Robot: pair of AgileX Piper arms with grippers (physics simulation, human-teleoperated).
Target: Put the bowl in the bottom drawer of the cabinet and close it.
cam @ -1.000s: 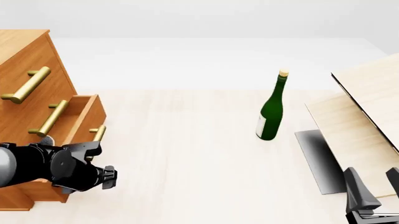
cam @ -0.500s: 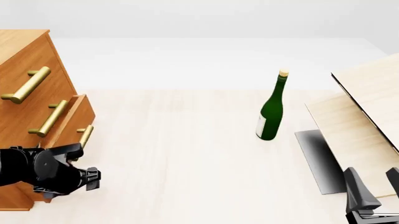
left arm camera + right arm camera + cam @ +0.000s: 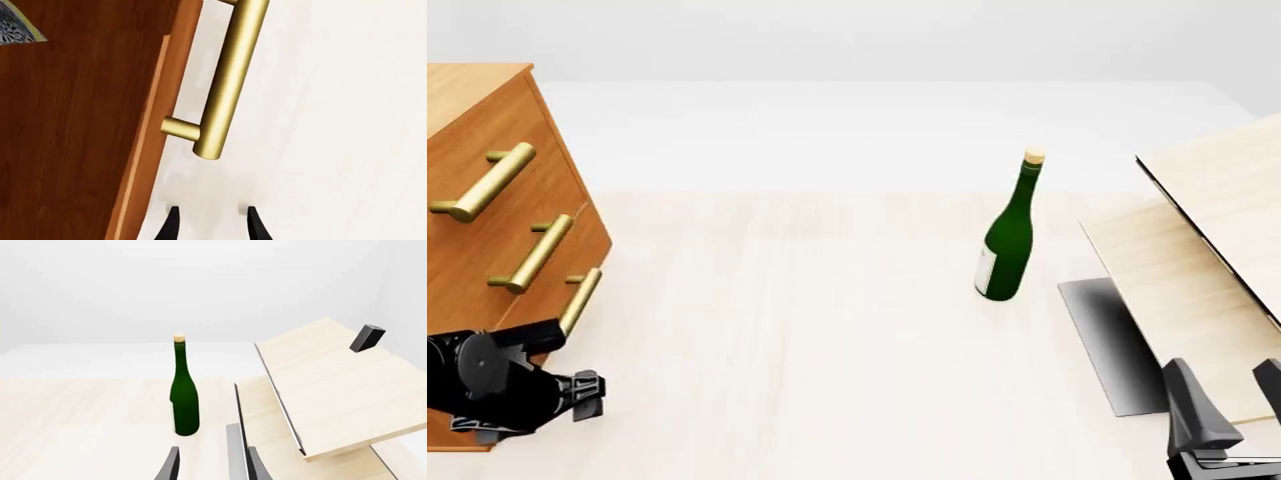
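Only the left wrist view is showing the bowl (image 3: 17, 27) inside the bottom drawer (image 3: 87, 125), beyond the released, empty left gripper (image 3: 212, 225).

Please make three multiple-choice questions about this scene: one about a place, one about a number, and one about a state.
1. Where does the green bottle stand on the table?
A. Upright, to the right of the middle, near the pale wood boards
B. Lying flat beside the cabinet
C. Inside a drawer

2. How many brass bar handles show on the cabinet in the front view?
A. One
B. Three
C. Five

3. How does the bottom drawer stand now?
A. Pulled fully out
B. Lifted off the cabinet
C. Pushed in, about flush with the drawers above

Answers:
1 A: the green bottle is upright, left of the pale wood boards.
2 B: the cabinet shows three handles.
3 C: the bottom drawer lines up with the cabinet front, with the left gripper before it.
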